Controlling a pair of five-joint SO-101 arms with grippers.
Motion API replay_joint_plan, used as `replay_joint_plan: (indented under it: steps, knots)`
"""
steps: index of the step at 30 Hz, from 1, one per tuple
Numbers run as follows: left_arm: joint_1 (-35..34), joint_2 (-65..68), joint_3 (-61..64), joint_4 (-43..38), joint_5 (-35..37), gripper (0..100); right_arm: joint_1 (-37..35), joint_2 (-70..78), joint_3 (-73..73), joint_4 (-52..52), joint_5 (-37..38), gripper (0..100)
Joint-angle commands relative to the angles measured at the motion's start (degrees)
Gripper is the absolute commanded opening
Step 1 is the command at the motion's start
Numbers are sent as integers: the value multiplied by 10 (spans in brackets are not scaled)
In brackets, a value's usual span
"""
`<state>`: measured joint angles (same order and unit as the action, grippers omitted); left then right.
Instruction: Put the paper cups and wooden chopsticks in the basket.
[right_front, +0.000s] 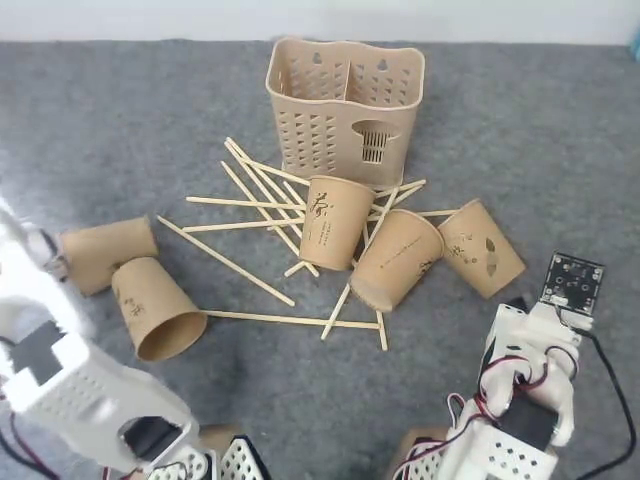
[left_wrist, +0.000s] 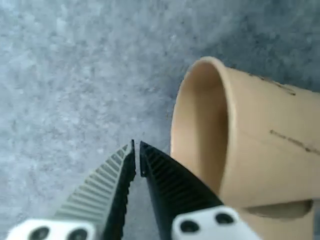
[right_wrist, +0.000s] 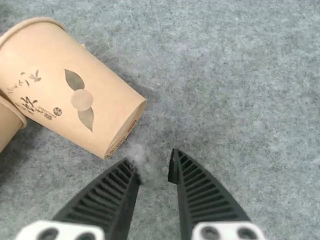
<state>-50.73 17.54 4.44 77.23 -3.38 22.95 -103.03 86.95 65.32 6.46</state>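
Left gripper: the left gripper has its ribbed jaws drawn almost together, only a thin slit between the tips, and it grips nothing.
Beside it: a printed tan paper cup lies on its side just beside the tips, with its open mouth turned toward them and not touching.
Right gripper: the right gripper stands part open with a small gap and holds nothing; a wisp of grey fluff shows between the tips.
Beside it: a leaf-printed tan paper cup lies on its side, its base toward the tips, near but apart.
Arms: the white left arm sits at the near left corner of the grey felt mat, and the white right arm at the near right corner.
Left edge: a second printed tan cup lies against the first.
Middle: two lettered tan paper cups lie tipped over.
In the way: those two cups rest on the pale wooden chopsticks, which lie criss-crossed from the basket's foot toward the near edge.
Basket: the beige perforated plastic basket stands upright, centred by the far edge, with two compartments open upward.
Open room: grey mat shows on both sides of the basket out to the far corners, and between the arms at the near edge.
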Motion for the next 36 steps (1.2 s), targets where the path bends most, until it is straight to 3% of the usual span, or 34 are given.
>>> replay_joint_plan:
  steps: [1, 9, 17, 22, 32, 36]
  knots:
    - [36, -10, 2, -49, 49, 12, -2, -8, -3, 0, 13, 87]
    - [98, -66, 4, -79, 160, 12, -2, -8, -2, 0, 13, 87]
    - [208, -130, 2, -83, 242, 12, -3, -8, -2, -1, 13, 87]
    - [247, -118, 4, -158, 296, 13, -3, -8, -2, -1, 14, 87]
    - [300, -107, 1, -203, 303, 17, -4, -8, -2, -1, 14, 87]
    - [347, -112, 0, -213, 302, 103, -3, -8, -2, -2, 14, 87]
